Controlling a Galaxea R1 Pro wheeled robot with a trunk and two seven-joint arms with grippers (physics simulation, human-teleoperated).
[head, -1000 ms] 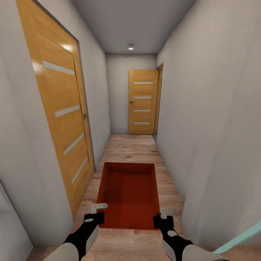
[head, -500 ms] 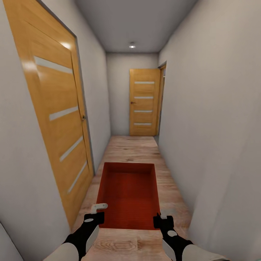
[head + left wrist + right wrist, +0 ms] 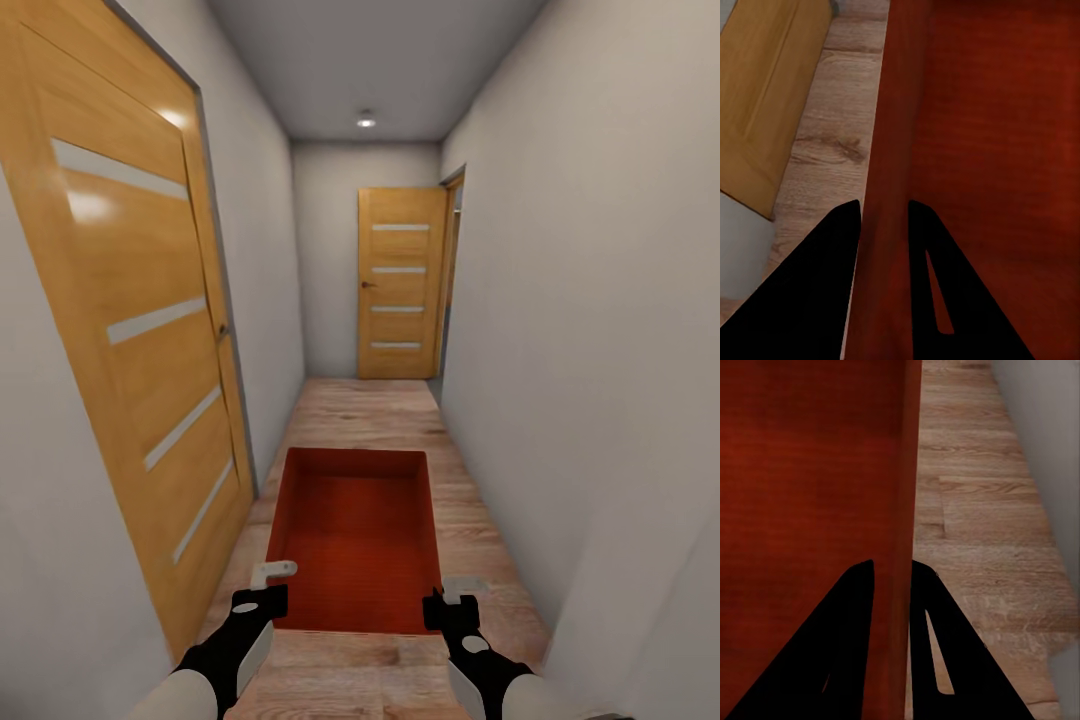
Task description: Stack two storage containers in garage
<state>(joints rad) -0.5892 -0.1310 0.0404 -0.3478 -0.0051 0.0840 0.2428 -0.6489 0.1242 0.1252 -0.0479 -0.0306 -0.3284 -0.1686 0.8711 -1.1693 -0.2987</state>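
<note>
At lower centre of the head view, one storage container (image 3: 352, 540) hangs between two end effectors: the left end effector (image 3: 262, 592) clamps its left wall, the right end effector (image 3: 447, 600) its right wall. Two wooden doors, left door (image 3: 130, 330) and far door (image 3: 400, 283), line the narrow corridor; plank floor (image 3: 365, 410) lies open ahead.

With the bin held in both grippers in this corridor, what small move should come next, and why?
Probably a short roll straight ahead. The left gripper and right gripper each pinch a side wall of the orange-red bin, and the wood floor runs on toward the far door.
</note>
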